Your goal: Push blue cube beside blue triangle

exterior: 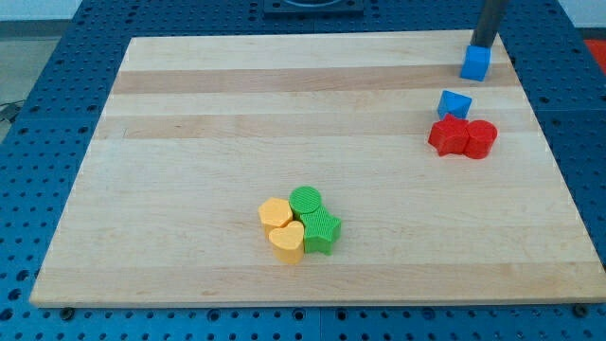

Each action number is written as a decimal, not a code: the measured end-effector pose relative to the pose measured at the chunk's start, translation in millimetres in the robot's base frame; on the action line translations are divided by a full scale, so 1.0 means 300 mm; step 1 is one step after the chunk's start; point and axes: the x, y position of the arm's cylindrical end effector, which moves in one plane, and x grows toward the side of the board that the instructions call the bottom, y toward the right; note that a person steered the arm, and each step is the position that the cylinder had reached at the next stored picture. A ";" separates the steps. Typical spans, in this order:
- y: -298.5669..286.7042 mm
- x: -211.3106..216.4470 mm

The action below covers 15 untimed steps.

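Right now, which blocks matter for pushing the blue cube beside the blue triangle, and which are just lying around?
Job: my tip, blue cube, blue triangle.
Lying about: two red blocks, two green blocks, two yellow blocks.

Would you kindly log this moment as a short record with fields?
tip: my tip, at the top edge of the blue cube
target: blue triangle, below the cube, a gap between them
near target: two red blocks just below the triangle
elsewhere: green blocks and yellow blocks clustered at board's lower middle
surface: wooden board
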 end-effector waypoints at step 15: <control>-0.014 0.428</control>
